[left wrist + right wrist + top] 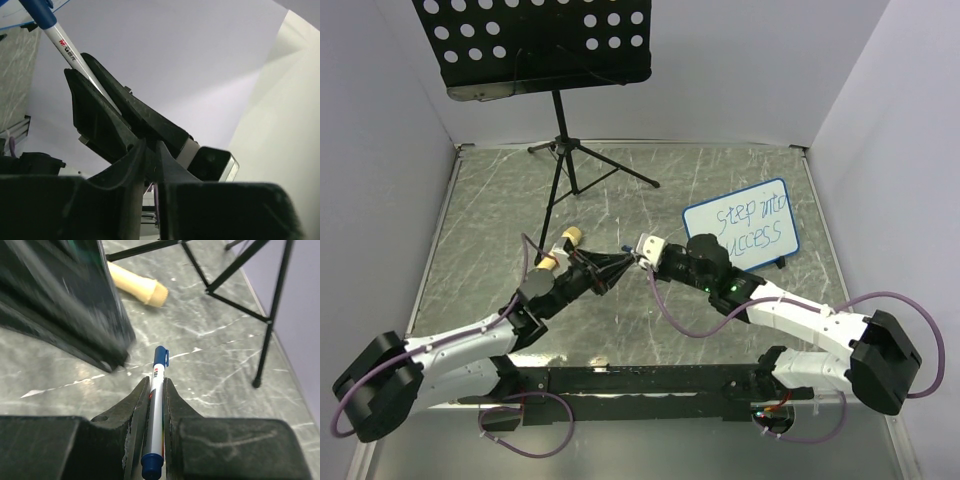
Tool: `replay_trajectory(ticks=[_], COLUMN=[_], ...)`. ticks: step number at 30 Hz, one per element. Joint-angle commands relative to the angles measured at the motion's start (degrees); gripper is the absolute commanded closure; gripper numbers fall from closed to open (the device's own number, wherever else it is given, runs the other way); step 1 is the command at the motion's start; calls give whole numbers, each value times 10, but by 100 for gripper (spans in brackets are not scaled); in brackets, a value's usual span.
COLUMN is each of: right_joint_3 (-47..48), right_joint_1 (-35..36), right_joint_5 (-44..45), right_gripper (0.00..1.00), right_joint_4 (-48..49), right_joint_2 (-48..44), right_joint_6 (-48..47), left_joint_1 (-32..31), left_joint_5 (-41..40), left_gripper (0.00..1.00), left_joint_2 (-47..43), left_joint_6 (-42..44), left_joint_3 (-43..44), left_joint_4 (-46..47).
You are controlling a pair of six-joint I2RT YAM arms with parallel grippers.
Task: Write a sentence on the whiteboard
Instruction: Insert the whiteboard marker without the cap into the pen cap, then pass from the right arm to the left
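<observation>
Gripping a marker point(156, 410) lengthwise between its closed fingers, the right gripper point(155, 382) hangs well above the table point(490, 200) near its middle. The marker's white barrel runs along the slot between the two fingers. Its blue capped end pokes out past the fingertips, and the other blue end sits back toward the wrist.

The left gripper point(608, 268) points at the right one from the left, their tips close together. In the left wrist view its fingers point(132, 160) are drawn almost together with only a slit between them, and nothing shows in that slit.

The whiteboard point(700, 228) lies on the right part of the table, turned at a slant, just beyond the right arm's wrist and apart from the marker. The sentence point(752, 228) fills it in two dark blue lines, "step into" above a word that looks like "success".

A black perforated stand point(535, 40) rises at the far side, its legs on the table. A tan cylinder point(137, 285) shows beside the left gripper.
</observation>
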Motion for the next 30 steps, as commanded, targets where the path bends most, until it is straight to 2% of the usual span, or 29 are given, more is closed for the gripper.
replay_trajectory(ticks=[1,2,6,7,9,10,11,12,13,14,15,17,18,19,21,27,30], right_joint_3=[1,2,17,23,34,45,51,63,72,80,95,107,119,128,157,226,254], right_joint_1=[-10,-13,-57,-68,-99,-105,-112,-123,-125,-130,-132,-135,-137,-139,-139,-159,-167], right_joint_5=[-40,-45,-93,-105,-159,-182,-218,-238,-261,-279,-307,-337,-354,-368,-387,-430,-438], right_gripper=[100,100,100,100,100,100,100,100,100,100,100,100,100,100,100,100,100], right_joint_4=[-9,-12,-44,-54,-101,-117,-144,-161,-179,-218,-233,-257,-279,-291,-334,-413,-442], right_joint_2=[-10,-10,-11,-12,-12,-11,-7,-5,-3,2,10,15,18,22,37,74,91], right_joint_6=[25,29,67,75,93,98,107,112,113,117,121,129,133,135,138,153,178], left_joint_1=[0,0,14,18,40,64,79,93,114,119,121,122,121,119,116,101,80], left_joint_5=[12,12,13,12,16,23,31,50,59,68,73,95,105,129,134,178,199], left_gripper=[77,67,46,42,30,25,23,21,19,18,17,17,14,9,6,5,5], left_joint_2=[-39,-47,-129,-149,-213,-233,-266,-278,-285,-284,-275,-239,-226,-217,-200,-175,-160], left_joint_6=[-71,-70,-44,-10,43,110,151,245,296,357,463,571,652,695,797,998,1061], left_joint_3=[-28,-34,-55,-58,-49,-38,-30,-18,13,34,57,115,128,144,156,180,169], left_joint_4=[40,33,-43,-66,-172,-238,-265,-300,-342,-405,-440,-510,-524,-525,-531,-536,-516])
